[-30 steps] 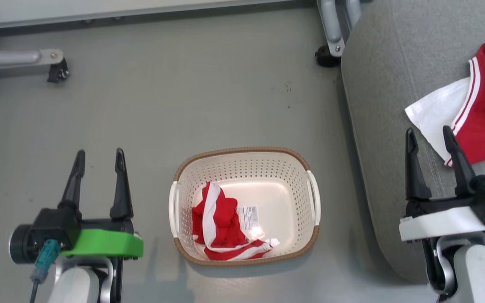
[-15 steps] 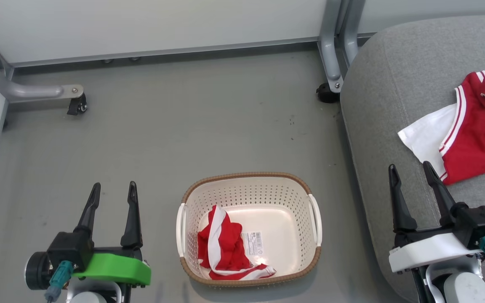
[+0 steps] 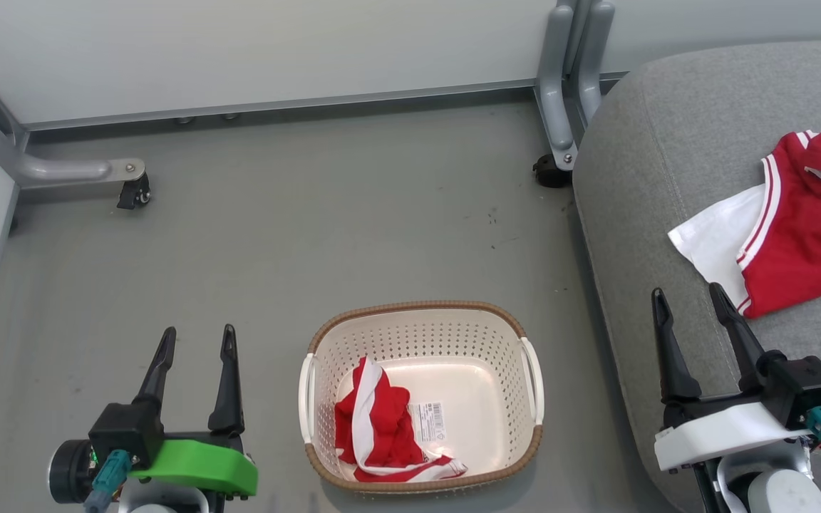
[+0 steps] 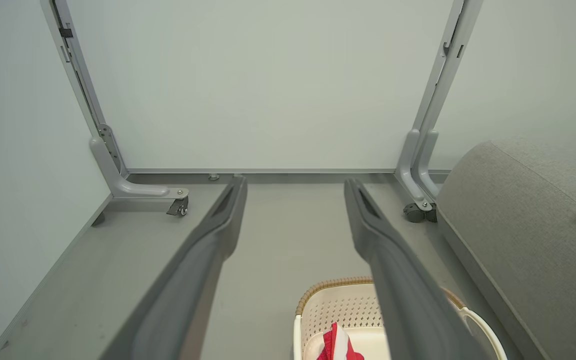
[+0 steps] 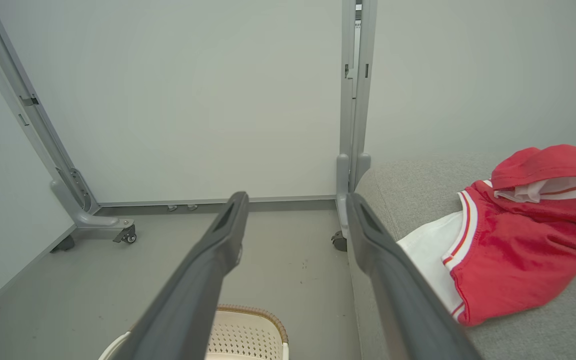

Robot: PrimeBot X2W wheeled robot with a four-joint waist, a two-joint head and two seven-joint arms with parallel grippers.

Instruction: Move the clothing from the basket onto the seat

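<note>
clothing [image 3: 382, 427] — red-white, crumpled in basket [image 3: 453, 335] | second garment [image 3: 802, 235] on seat [image 3: 638, 178], perhaps folded

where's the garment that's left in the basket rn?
Head view, bottom centre: the red-and-white garment lies bunched in the left half of the basket, against its left and near walls, just left of the bottom sticker.

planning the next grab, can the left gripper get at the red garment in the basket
Probably yes: the left gripper is open beside the basket, and nothing covers the red garment inside.
</note>
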